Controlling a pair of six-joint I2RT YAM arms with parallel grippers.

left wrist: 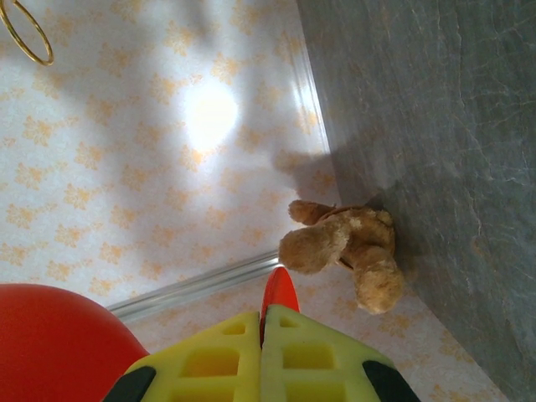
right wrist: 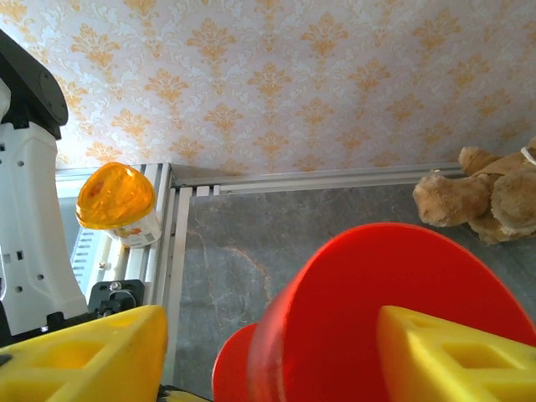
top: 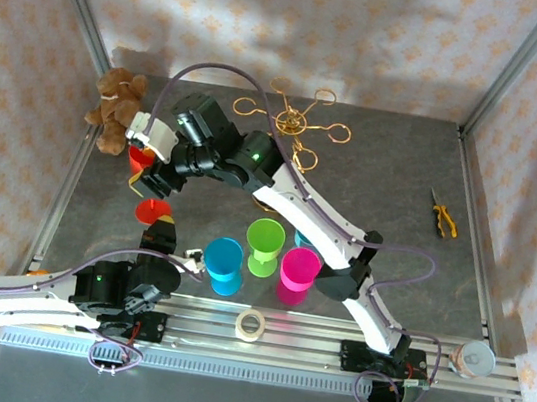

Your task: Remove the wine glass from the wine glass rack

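Observation:
A red wine glass (top: 141, 158) hangs tilted over the table's left side, clear of the gold wine glass rack (top: 290, 123) at the back. My left gripper (top: 157, 233) is shut on the glass's round foot (top: 153, 211). The foot's thin red edge (left wrist: 280, 291) sticks out between the pressed yellow fingers, and the bowl (left wrist: 50, 343) bulges at the lower left. My right gripper (right wrist: 270, 322) is open around the bowl (right wrist: 352, 293). One yellow finger (right wrist: 456, 352) sits at the bowl's mouth. The other finger (right wrist: 84, 352) stands apart from the bowl.
A teddy bear (top: 115, 109) sits in the back left corner. Blue (top: 224, 263), green (top: 264, 244) and magenta (top: 298, 271) cups stand mid-front. A tape roll (top: 250, 325) lies on the front rail. Pliers (top: 443, 215) lie at the right. An orange-topped jar (right wrist: 117, 205) stands on a rail.

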